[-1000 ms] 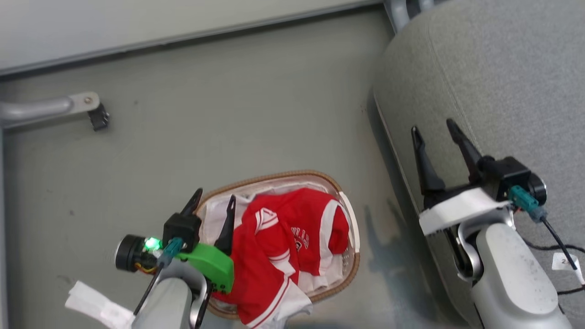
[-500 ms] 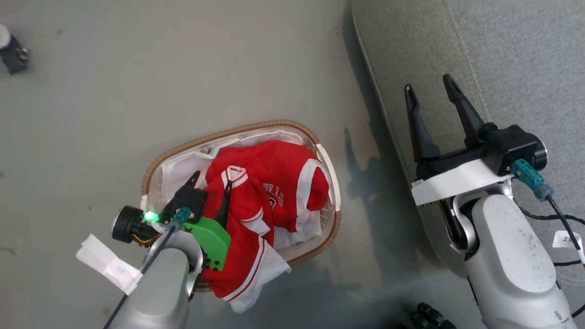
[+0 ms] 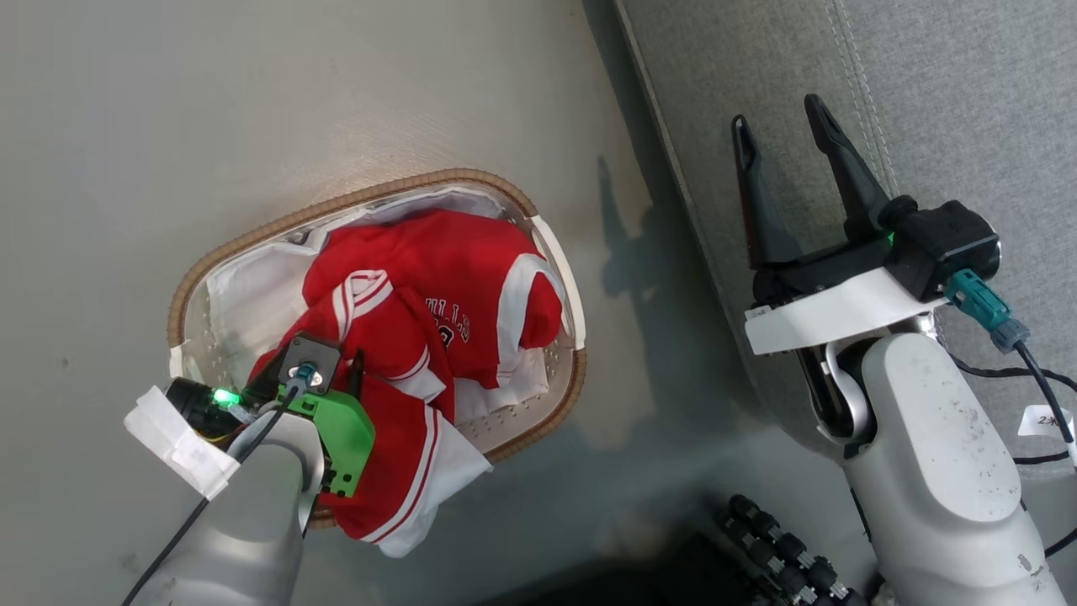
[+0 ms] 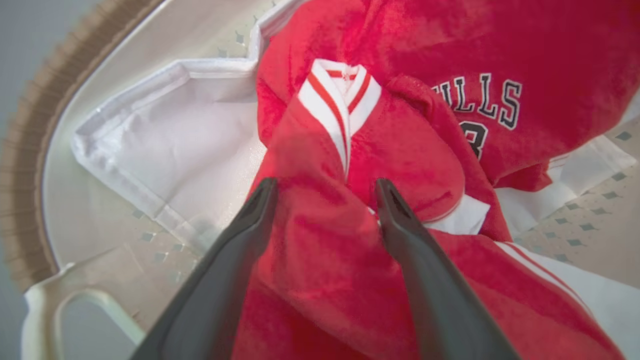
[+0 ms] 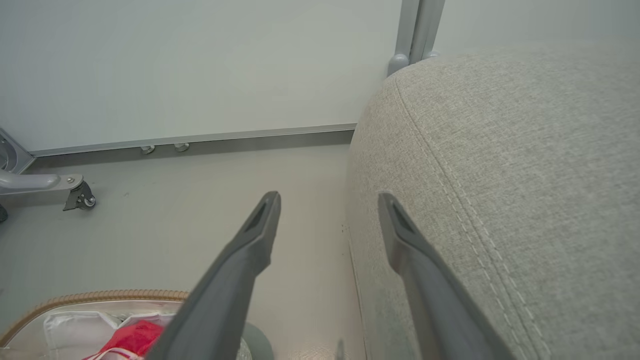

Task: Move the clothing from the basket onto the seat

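The left hand (image 4: 325, 186) straddles bunched red clothing (image 4: 415, 50) in the basket (image 4: 27, 160).

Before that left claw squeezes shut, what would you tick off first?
1. Left gripper open, fingers astride a fold of the clothing: ok.
2. White sheet not between the fingers: ok.
3. Fingers clear of the basket rim: ok.
4. Fold deep enough for a firm pinch: cannot tell.
5. Seat has bare room: ok.
6. Right gripper open, away from the basket: ok.
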